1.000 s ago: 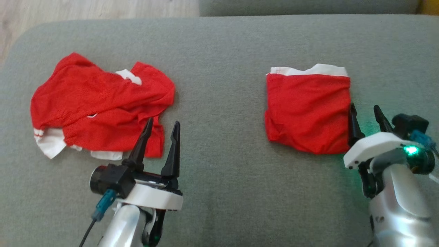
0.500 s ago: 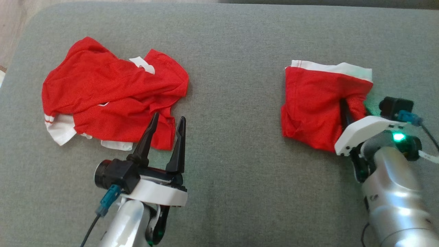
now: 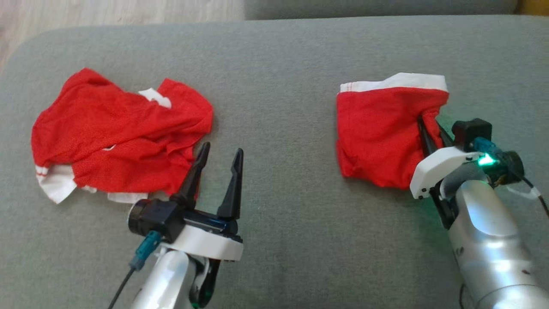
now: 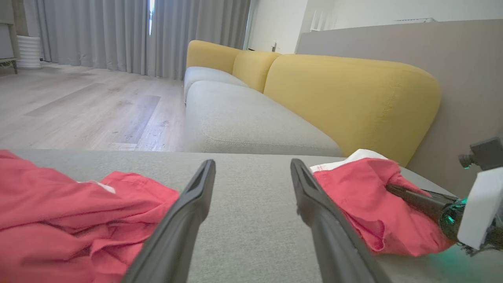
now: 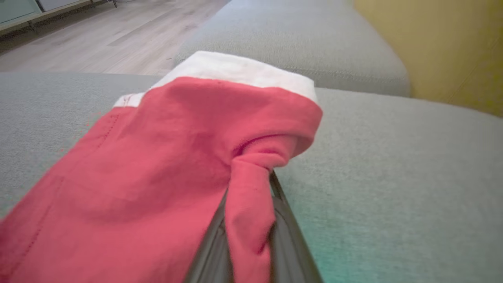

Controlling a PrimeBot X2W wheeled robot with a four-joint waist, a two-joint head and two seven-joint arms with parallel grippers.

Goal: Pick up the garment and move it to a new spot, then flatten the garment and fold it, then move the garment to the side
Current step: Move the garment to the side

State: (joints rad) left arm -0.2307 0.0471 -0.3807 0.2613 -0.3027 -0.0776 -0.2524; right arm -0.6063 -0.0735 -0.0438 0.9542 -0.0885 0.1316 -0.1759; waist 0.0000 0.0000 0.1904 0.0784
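A folded red garment (image 3: 377, 133) with a white band along its far edge lies on the right of the grey cushion (image 3: 279, 86). My right gripper (image 3: 429, 123) is shut on its right edge, and the cloth bunches into a pinched ridge between the fingers (image 5: 214, 251). The wrist view shows that fold (image 5: 247, 196) squeezed between the jaws. The garment (image 4: 365, 196) and the right gripper (image 4: 397, 190) also show in the left wrist view. My left gripper (image 3: 222, 148) stands open, holding nothing, just right of a crumpled red garment (image 3: 120, 133).
The crumpled red and white garment (image 4: 59, 212) spreads over the cushion's left part. Bare grey cushion lies between the two garments. A second grey seat (image 4: 243, 122) with yellow backrests (image 4: 353, 98) lies beyond, and wooden floor (image 3: 107, 10) at the far left.
My right gripper has gone from open beside the folded garment to shut on its right edge, pulling the cloth into a ridge. The camera has shifted. The left gripper stays open.
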